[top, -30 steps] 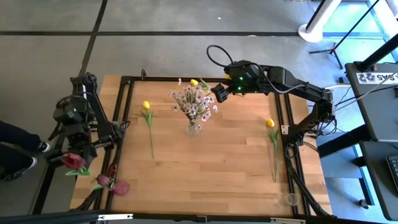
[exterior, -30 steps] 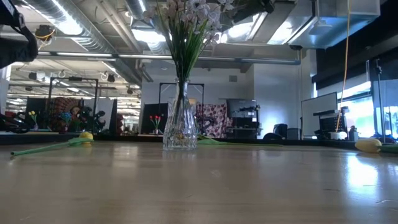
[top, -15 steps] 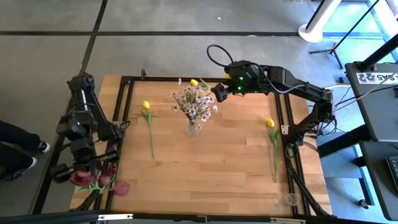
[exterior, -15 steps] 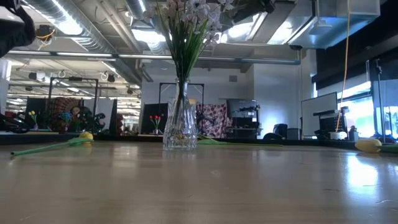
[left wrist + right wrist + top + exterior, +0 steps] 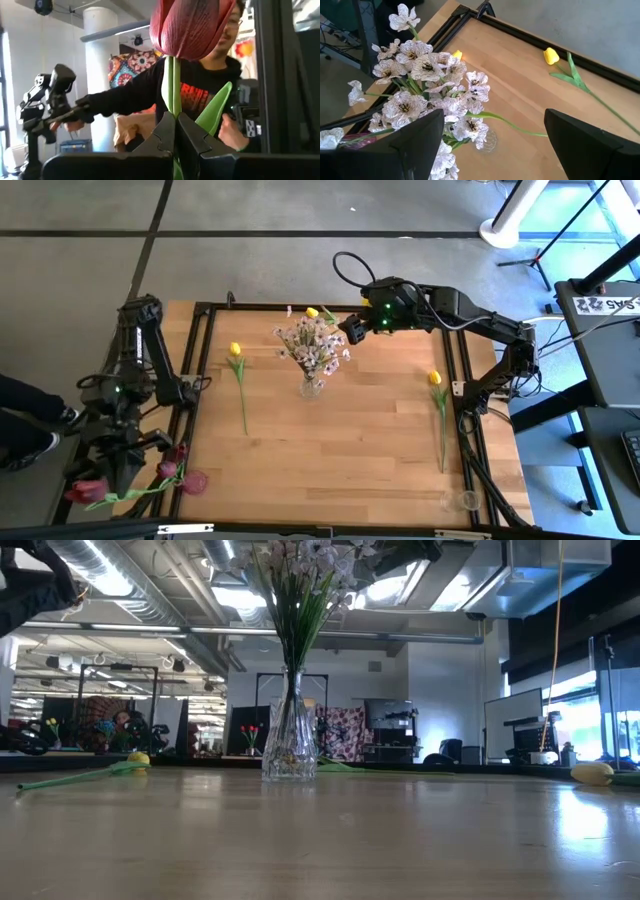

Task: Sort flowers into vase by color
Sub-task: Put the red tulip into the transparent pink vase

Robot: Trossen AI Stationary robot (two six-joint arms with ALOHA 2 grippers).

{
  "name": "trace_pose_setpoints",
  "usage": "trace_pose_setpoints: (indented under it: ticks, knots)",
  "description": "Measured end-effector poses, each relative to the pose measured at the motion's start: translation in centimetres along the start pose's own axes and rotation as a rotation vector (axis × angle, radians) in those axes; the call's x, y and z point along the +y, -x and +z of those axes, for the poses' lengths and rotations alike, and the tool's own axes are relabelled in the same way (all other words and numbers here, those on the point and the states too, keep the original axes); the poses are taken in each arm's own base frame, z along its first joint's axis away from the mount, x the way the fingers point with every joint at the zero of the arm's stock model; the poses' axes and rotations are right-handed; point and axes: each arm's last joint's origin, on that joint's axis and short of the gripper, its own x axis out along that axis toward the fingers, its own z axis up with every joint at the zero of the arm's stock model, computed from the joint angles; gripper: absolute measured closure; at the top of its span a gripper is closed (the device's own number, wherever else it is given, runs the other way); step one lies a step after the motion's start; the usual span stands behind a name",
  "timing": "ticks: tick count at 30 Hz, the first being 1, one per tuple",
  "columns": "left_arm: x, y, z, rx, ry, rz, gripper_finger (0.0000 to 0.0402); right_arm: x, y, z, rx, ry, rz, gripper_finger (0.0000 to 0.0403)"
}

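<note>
Dark red tulip (image 5: pixel 189 27) (green stem); white, dark-veined blossoms (image 5: pixel 427 85).

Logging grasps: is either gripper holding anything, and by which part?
The left gripper is shut on the red tulip, pinching its green stem just below the bud. The right gripper is open and holds nothing.

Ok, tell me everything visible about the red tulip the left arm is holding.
The red tulip has a closed, dark red bud with finely veined petals, a pale green stem and one pointed green leaf; it looks artificial. In the left wrist view the left gripper is shut on the stem just below the bud, which stands upright above the fingers. From above, the tulip is held off the table's front left corner, past the frame, bud pointing outward. Nothing but the fingers touches it.
</note>
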Motion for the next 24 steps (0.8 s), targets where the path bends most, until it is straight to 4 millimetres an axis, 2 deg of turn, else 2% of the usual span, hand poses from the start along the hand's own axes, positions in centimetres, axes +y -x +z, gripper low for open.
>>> trace_pose_setpoints:
  ticks: [8,12,16,24]
  knots:
    - [0.2,3.1,-2.4,-0.127,-0.028,0.026,0.0402,0.0,0.0,0.0,0.009,-0.035,0.011,0.0059]
    - [0.5,4.4,-2.3,-0.15,-0.027,0.029,0.0402,0.0,0.0,0.0,0.009,-0.053,0.011,0.0059]
    - [0.7,5.4,-2.3,-0.092,-0.027,0.019,0.0402,0.0,0.0,0.0,0.009,-0.056,0.012,0.0059]
    - [0.6,5.3,-2.1,-0.115,-0.043,-0.028,0.0402,0.1,0.0,0.0,0.015,-0.062,0.018,0.0059]
